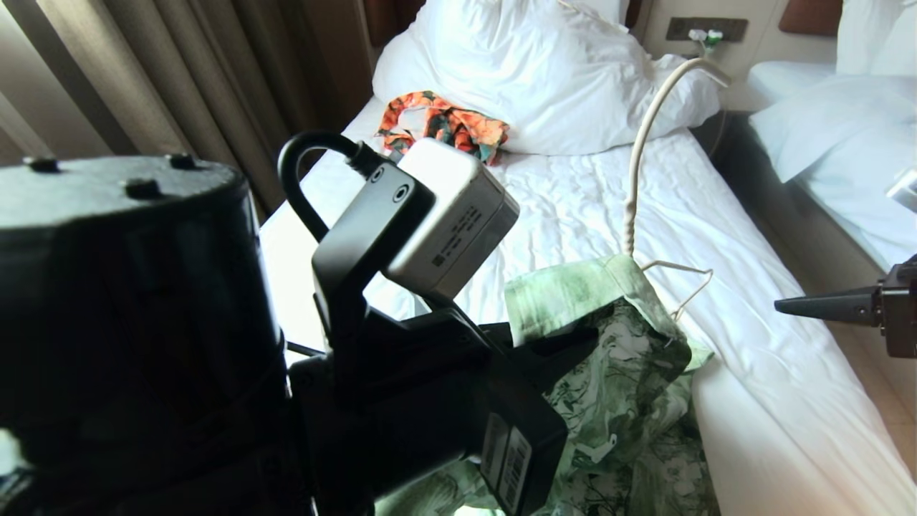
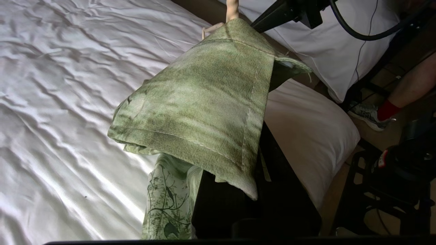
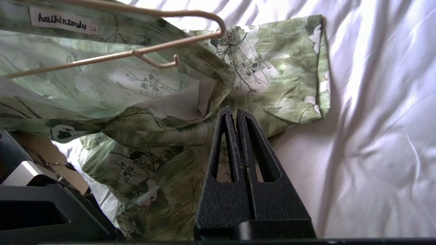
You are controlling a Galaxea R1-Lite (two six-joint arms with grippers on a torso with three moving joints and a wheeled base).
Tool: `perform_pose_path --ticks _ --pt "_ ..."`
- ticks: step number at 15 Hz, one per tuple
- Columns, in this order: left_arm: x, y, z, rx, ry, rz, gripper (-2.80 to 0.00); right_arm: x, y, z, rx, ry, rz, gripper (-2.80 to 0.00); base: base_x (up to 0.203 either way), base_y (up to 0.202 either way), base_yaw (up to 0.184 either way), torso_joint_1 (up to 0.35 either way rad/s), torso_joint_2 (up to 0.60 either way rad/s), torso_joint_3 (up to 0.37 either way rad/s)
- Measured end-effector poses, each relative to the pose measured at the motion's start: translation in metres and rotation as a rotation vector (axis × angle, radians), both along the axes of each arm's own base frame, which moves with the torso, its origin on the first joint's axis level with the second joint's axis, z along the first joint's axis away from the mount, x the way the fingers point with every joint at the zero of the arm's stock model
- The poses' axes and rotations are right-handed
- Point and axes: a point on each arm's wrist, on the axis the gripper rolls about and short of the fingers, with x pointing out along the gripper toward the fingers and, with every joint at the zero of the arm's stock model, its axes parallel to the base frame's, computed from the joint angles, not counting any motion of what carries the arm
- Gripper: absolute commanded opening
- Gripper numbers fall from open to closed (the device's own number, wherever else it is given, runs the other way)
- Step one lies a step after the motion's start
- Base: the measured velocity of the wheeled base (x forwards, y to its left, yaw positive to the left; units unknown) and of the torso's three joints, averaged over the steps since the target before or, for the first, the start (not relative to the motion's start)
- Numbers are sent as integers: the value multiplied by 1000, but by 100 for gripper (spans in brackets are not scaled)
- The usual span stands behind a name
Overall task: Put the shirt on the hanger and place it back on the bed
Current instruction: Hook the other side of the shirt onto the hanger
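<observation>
The green and white leafy shirt (image 1: 616,358) hangs bunched at the near edge of the bed (image 1: 573,208), its collar (image 2: 204,102) draped over my left gripper (image 1: 580,342). That gripper is shut on the shirt, with its fingertips hidden under the cloth. The cream hanger (image 1: 634,179) rises out of the collar, hook upward. One wire shoulder (image 3: 153,51) lies bare over the shirt's inside, by the neck label. My right gripper (image 1: 784,307) hovers to the shirt's right, shut and holding nothing, its tips (image 3: 235,113) pointing toward the shirt.
An orange patterned garment (image 1: 444,125) lies by the big white pillows (image 1: 530,72) at the head of the bed. Beige curtains (image 1: 179,72) hang on the left and a second white bed (image 1: 845,122) stands on the right. A person's leg and shoe (image 2: 385,110) are on the floor beyond.
</observation>
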Motion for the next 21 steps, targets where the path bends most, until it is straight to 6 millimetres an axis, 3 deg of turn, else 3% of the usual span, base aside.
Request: perform_pose_path --ticks 5,11,12,21 --pt "0 0 2 -4 -4 13 -280 23 -11 -46 9 108 35 -280 0 0 0 0 0 0" --pt "1 -1 5 -16 -9 14 -280 53 4 -84 79 295 46 -280 0 0 0 0 0 0" --pt "1 -1 6 -17 -8 14 -280 59 8 -86 99 296 42 0 0 0 0 0 0 0" --pt "1 -1 5 -17 -8 17 -280 100 70 -107 133 249 -26 0 0 0 0 0 0 0"
